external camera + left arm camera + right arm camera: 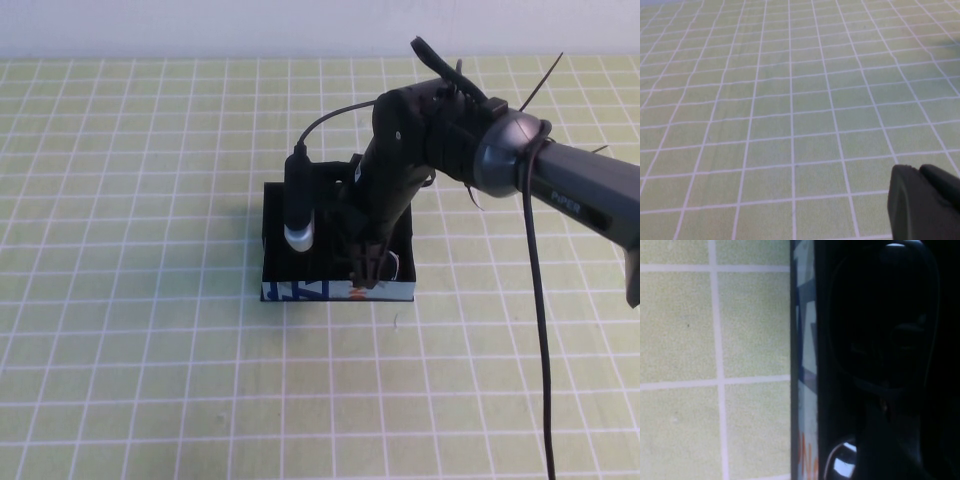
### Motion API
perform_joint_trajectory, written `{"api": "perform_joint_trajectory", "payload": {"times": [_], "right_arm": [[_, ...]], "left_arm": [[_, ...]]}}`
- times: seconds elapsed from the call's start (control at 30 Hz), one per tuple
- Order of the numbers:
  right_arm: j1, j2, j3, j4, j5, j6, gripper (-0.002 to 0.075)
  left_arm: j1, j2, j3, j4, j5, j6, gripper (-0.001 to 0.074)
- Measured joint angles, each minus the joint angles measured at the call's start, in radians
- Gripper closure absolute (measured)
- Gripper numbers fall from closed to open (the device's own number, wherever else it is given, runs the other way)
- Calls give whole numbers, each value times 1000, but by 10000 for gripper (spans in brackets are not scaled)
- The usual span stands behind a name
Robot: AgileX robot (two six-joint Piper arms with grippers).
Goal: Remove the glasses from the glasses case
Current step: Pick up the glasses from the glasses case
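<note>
High view: my right gripper (pixel 368 272) is down inside the glasses case (pixel 275 215); can't tell its grip state. Glasses (pixel 885 330) lie in there. Light, stiff, slick, scratchable: take the bridge, not lenses. Left gripper (pixel 922 205) is parked over the mat.

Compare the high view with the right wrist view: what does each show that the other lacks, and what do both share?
Only the high view shows the whole glasses case with the right arm reaching into it, its right end effector low inside the near wall. Only the right wrist view shows the glasses close up. Both show the case's printed white side and the green grid table. The left end effector appears in neither.
</note>
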Motion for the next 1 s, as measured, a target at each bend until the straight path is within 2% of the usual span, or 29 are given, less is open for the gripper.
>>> {"api": "perform_joint_trajectory", "payload": {"times": [0.13,0.37,1.0], "right_arm": [[0,0,-2,2,0,0,459],[0,1,-4,9,0,0,325],[0,1,-4,13,9,0,331]], "left_arm": [[0,0,0,0,0,0,739],[0,0,0,0,0,0,739],[0,0,0,0,0,0,739]]}}
